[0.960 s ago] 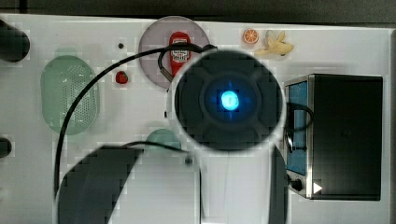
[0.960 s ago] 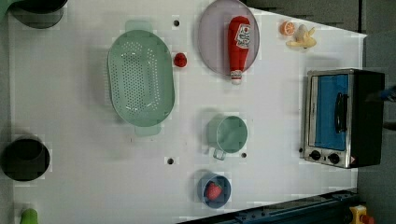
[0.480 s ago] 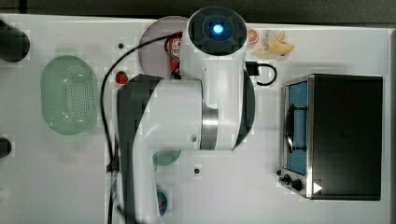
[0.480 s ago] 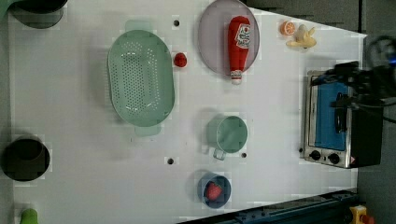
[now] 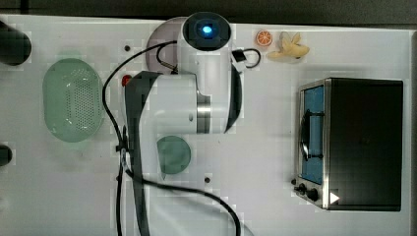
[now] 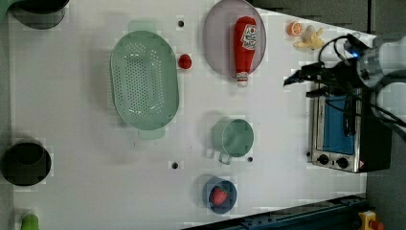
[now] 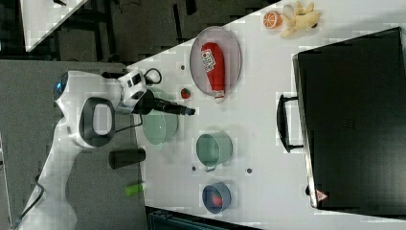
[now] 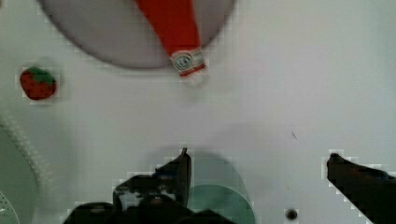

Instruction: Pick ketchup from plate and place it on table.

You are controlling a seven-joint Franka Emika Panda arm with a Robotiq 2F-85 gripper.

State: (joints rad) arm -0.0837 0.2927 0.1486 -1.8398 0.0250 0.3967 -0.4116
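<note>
The ketchup [image 6: 244,48] is a red squeeze bottle with a white label, lying on the pale lilac plate [image 6: 219,43] with its cap over the rim. The right view has the ketchup [image 7: 213,64] on the plate [image 7: 231,51] too. In the wrist view my gripper [image 8: 259,163] is open, with nothing between its dark fingers [image 8: 183,169]. It hangs above the white table [image 8: 289,74], short of the ketchup [image 8: 173,25], whose cap points toward it. In the left view the gripper [image 6: 290,79] is to the right of the plate. In the top view my arm covers the bottle, and a sliver of plate [image 5: 156,39] shows.
A green colander [image 6: 143,79] and a small strawberry [image 6: 185,61] lie at the plate's left in the left view. A teal cup [image 6: 237,138] and a blue dish [image 6: 220,195] holding a strawberry sit lower down. A toaster oven [image 6: 340,129], an orange slice [image 6: 294,28] and a banana [image 6: 309,38] are at the right.
In the top view the arm has swung upward to the plate, now covering the ketchup. In the left view the gripper has come in from the right edge toward the plate.
</note>
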